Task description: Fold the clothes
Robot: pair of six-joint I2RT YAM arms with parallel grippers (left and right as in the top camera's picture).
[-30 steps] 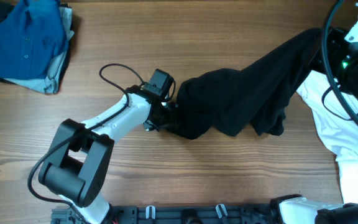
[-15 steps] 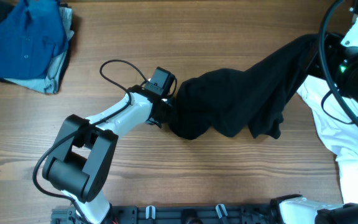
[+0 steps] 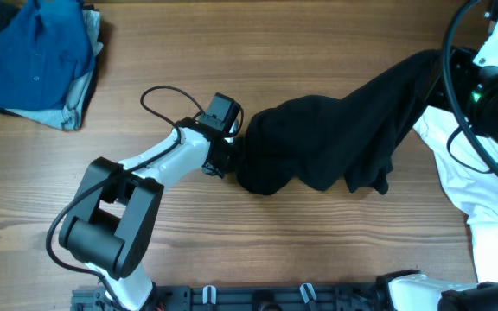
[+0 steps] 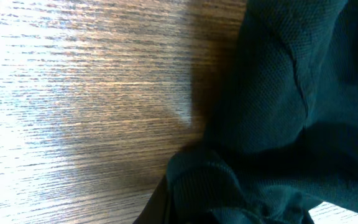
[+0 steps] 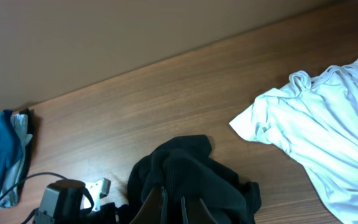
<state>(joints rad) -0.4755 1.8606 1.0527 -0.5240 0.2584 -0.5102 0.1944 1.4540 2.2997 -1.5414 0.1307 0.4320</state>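
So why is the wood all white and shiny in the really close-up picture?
Left wrist view: light glares off the table at upper left, turning the wood pale; the black T-shirt stays dark. Overhead view: even light, no glare, sharp. Right wrist view: the white T-shirt looks very bright.

The clothes (image 3: 327, 142) stretch across the middle of the surface (image 3: 318, 259), their left end at the left claw (image 3: 230, 160), their right end rising far right to the right claw (image 5: 169, 202). A buttoned shirt (image 3: 33, 52) lies on a pile in the far left corner, well apart. Another T-shirt (image 3: 491, 199) lies along the right edge, beside the clothes' right end.
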